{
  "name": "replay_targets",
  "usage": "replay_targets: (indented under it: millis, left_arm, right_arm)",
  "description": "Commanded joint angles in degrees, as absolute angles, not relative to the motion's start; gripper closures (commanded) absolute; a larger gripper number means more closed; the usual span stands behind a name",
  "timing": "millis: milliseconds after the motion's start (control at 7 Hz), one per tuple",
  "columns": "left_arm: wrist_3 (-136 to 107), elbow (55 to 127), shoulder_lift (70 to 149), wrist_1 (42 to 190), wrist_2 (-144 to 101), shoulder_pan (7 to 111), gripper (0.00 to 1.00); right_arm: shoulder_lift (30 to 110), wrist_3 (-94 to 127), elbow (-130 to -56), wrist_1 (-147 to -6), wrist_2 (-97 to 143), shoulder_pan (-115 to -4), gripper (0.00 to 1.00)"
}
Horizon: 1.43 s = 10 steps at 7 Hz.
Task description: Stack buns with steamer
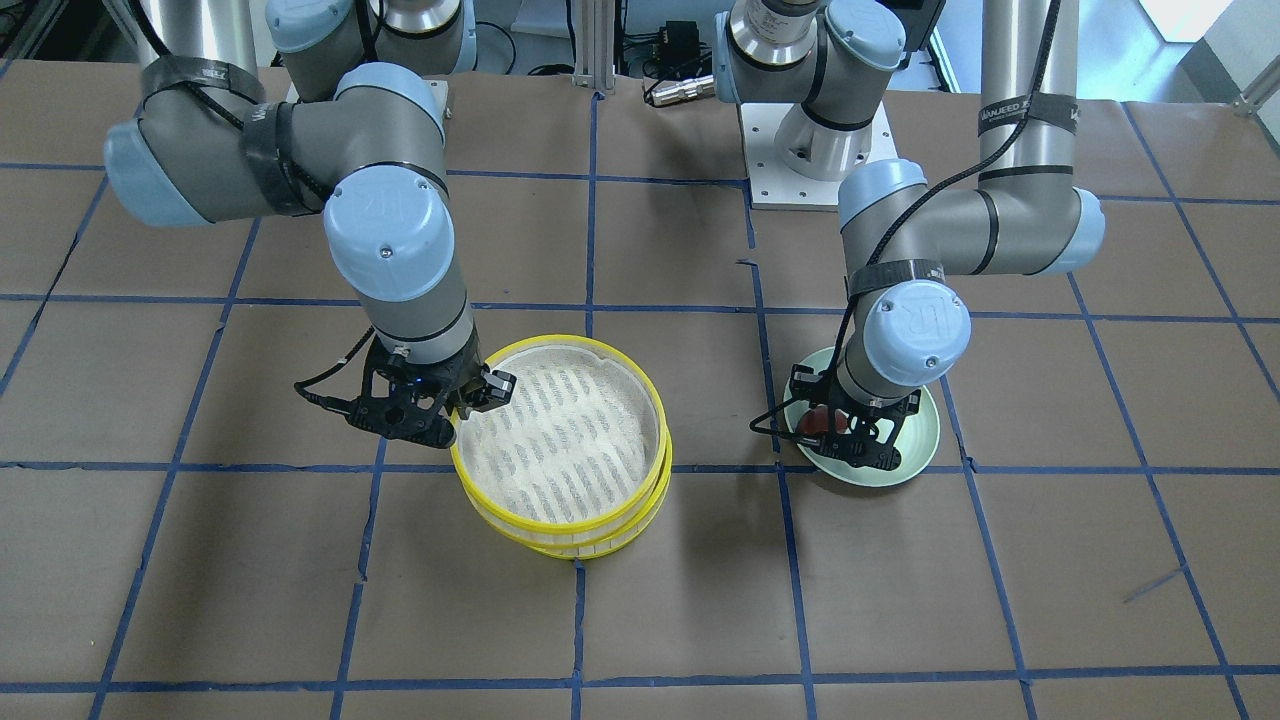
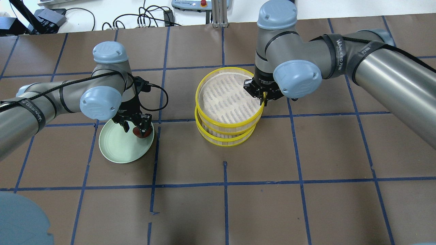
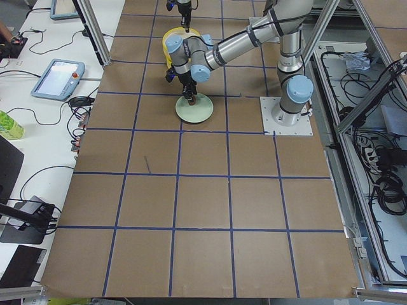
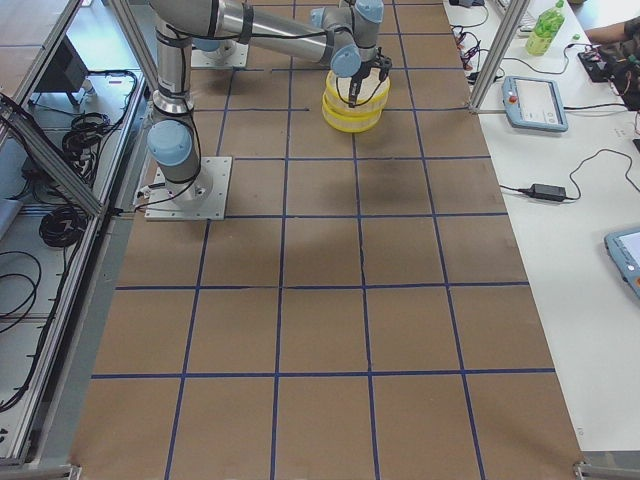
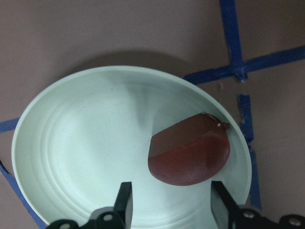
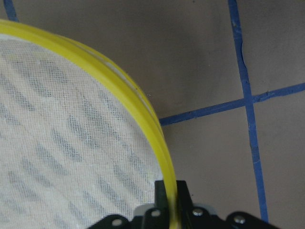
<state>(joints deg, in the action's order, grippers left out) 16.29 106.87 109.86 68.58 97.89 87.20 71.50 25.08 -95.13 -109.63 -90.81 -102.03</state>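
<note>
Downward, right fingers astride steamer rim

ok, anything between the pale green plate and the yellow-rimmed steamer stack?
Nothing but bare brown paper table cover crossed by blue tape lines, per the overhead view.

The left gripper points down, jaws apart; the right gripper, also pointing down, pinches the rim of the upper steamer tray.

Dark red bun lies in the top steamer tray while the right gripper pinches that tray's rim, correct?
Not quite. The dark red bun lies on the green plate, not in the top tray; the left wrist view shows it. The right gripper does pinch that tray's rim.
</note>
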Motion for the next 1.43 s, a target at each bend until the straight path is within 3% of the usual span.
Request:
replay_targets:
  millis: [0, 143, 429, 1286]
  left_arm:
    - [16.26, 107.14, 109.95, 68.55, 97.47, 87.19, 0.74]
    - [16.26, 107.14, 110.04, 68.99, 97.3, 87.19, 0.85]
    - [16.61, 107.05, 110.13, 68.91, 97.38, 87.19, 0.98]
    - [16.87, 105.65, 109.87, 68.65, 97.56, 87.19, 0.99]
  right_arm:
    - [71.28, 25.58, -96.32, -109.69, -90.97, -102.48, 0.95]
    - [71.19, 25.58, -96.42, -109.77, -90.71, -102.48, 0.95]
    - [70.84, 25.48, -96.15, -109.86, -90.53, -102.57, 0.94]
    - [70.93, 25.84, -96.15, -111.09, -90.18, -102.48, 0.93]
